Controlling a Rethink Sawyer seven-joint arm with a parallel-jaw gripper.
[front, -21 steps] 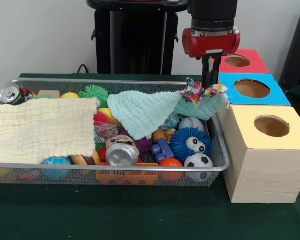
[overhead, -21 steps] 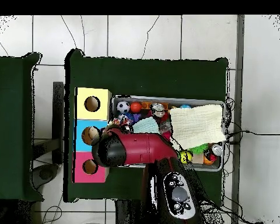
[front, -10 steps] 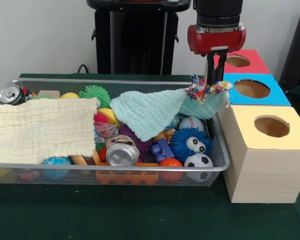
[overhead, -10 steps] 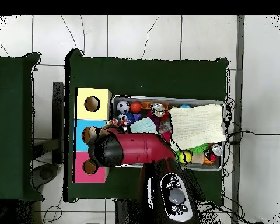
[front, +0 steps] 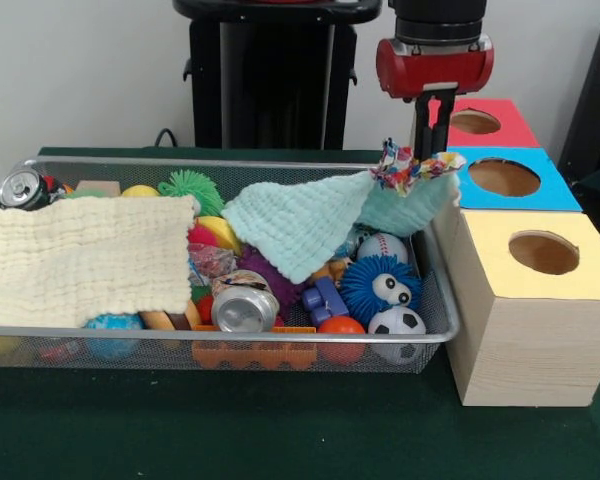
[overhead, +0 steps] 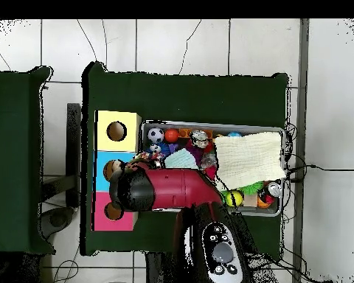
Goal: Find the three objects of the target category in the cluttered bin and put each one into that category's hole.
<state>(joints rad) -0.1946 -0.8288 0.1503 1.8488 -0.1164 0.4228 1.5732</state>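
My arm (overhead: pixel 169 188) blocks the overhead view of my jaws (front: pixel 426 150) and part of the bin's (front: pixel 435 290) right end; only the front view shows them. They are closed on a multicoloured scrap (front: pixel 410 170) — crumpled, patterned fabric — held at the bin's right end, just beside the blue box (front: pixel 510 180). A mint cloth (front: pixel 300 220), knitted and soft, hangs lifted with the scrap; whether it is pinched too I cannot tell. Near it toys show: a baseball (front: pixel 383 246), a spiky blue ball (front: pixel 380 288) with eyes, a soccer ball (front: pixel 397 322). A waffle-textured cream cloth (front: pixel 80 260) hides most of the bin's left half. Two dented cans (front: pixel 243 303) show — one in front, one in the far corner. Three boxes with round holes stand in a row on the green counter (front: pixel 280 420): yellow (front: pixel 540 300), blue, red (front: pixel 485 122).
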